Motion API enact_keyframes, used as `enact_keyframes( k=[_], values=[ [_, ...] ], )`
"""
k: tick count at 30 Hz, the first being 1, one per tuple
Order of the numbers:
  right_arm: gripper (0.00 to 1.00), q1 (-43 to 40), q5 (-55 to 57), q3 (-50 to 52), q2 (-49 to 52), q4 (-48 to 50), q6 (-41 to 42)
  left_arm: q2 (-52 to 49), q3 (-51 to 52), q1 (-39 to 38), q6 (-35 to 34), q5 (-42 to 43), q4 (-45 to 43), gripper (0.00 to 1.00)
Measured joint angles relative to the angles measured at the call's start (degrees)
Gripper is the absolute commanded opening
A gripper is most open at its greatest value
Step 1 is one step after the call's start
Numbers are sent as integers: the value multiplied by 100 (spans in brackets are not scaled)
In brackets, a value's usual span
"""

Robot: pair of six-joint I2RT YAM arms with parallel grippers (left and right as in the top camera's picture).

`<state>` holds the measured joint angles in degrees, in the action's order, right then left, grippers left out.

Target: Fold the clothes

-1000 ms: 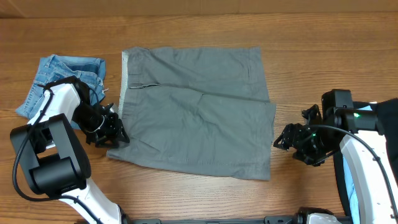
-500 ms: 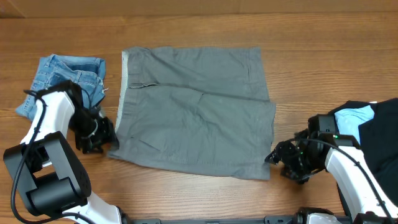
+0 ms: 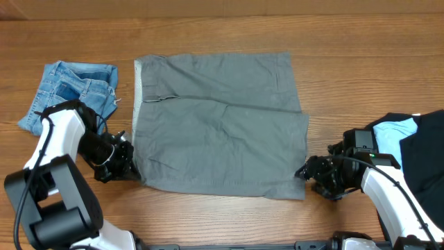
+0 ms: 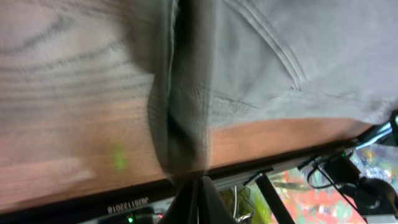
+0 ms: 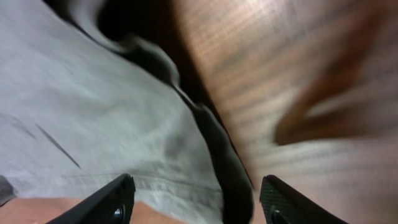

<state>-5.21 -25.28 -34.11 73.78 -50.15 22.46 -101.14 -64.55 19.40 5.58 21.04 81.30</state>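
Note:
The clothes, a pair of grey shorts (image 3: pixel 218 125), lie spread flat in the middle of the wooden table, waistband to the left. My left gripper (image 3: pixel 132 169) sits at their near left corner. In the left wrist view it (image 4: pixel 198 186) is shut, with a ridge of the grey fabric (image 4: pixel 186 143) pinched between its fingers. My right gripper (image 3: pixel 304 172) is at the near right corner. In the right wrist view it (image 5: pixel 199 202) stands open, its fingers (image 5: pixel 118 199) straddling the hem edge of the shorts (image 5: pixel 93 112).
Small blue denim shorts (image 3: pixel 73 90) lie crumpled at the far left, just behind my left arm. Black and light-blue garments (image 3: pixel 413 139) are piled at the right edge. The table's front edge runs close behind both grippers.
My left gripper slid toward the front edge onto the shorts' near left corner and shut on the fabric. My right gripper dropped nearer to the front edge, settled at the near right hem, and stayed open.

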Motion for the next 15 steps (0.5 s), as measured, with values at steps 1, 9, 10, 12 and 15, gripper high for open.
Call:
enact_keyframes(
  k=[1, 9, 10, 12, 15],
  values=[
    [69, 0, 2, 0, 0, 151, 2, 103, 0, 0, 33, 7, 94, 4],
    [60, 0, -4, 4, 0, 129, 0, 734, -11, -2, 111, 291, 400, 10],
    [60, 0, 2, 4, 0, -28, -7, 787, -11, -2, 114, 299, 398, 19],
    [57, 11, 0, 7, 0, -358, -11, 870, -11, -2, 195, 306, 393, 29],
    [56, 116, -31, 7, 0, -710, -17, 879, -11, -2, 201, 295, 330, 37]
  ],
)
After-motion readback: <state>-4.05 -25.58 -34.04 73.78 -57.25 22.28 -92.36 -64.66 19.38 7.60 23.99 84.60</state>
